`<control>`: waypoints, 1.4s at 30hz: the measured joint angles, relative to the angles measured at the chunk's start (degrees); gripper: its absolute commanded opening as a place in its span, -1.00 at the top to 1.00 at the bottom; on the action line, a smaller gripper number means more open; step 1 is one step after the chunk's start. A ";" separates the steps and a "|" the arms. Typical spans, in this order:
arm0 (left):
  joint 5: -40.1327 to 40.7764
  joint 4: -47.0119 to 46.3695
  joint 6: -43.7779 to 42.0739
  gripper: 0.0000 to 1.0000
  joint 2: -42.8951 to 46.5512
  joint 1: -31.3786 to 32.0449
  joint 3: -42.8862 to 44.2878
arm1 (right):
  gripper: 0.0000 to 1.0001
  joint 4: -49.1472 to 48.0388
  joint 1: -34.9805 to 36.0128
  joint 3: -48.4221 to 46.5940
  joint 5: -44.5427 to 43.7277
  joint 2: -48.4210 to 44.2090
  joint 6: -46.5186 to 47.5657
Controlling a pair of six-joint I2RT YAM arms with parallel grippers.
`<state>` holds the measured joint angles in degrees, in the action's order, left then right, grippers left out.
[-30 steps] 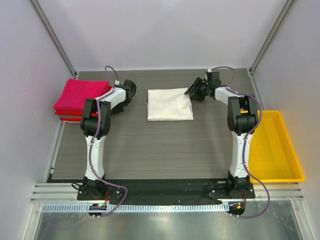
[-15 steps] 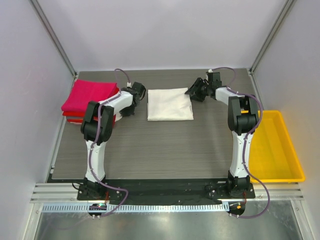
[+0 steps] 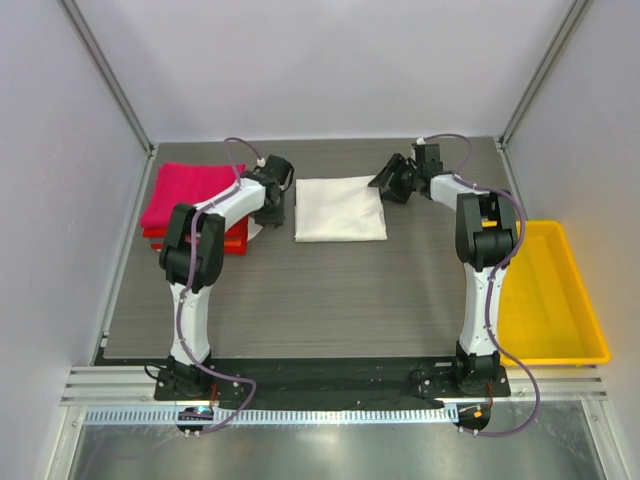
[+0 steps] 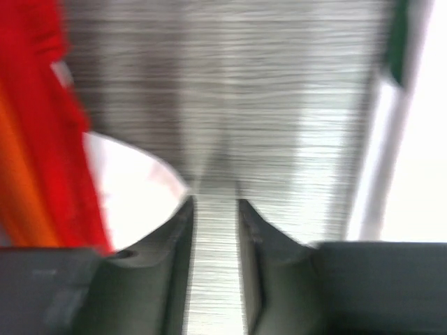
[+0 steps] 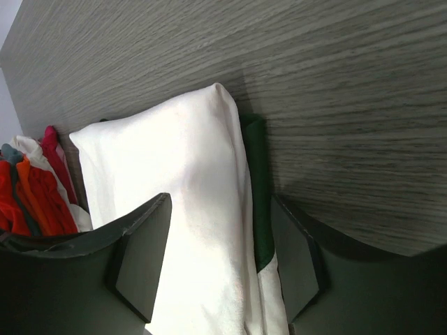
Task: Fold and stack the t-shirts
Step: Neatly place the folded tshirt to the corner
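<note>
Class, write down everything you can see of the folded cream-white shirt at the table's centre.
The cream-white cloth t-shirt is folded into a neat, near-square rectangle, lying flat on the grey wood-grain table. A dark green part peeks from one edge. The right hand stands open at its far right corner.

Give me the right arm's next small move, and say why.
Probably close the right claw on the edge of the white t-shirt: its jaws stand open with that folded edge between them, and the pink-and-red stack lies to the left.
</note>
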<state>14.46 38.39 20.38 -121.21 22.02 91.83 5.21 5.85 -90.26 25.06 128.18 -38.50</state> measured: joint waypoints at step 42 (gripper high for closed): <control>-21.40 -20.83 24.41 0.21 -12.17 -4.04 12.28 | 0.46 6.21 1.60 -11.45 -6.10 6.84 0.87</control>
<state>-6.94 17.56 44.80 -133.38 17.98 104.12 11.42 7.44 -101.71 18.96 135.02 -37.63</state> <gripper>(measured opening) 0.430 0.301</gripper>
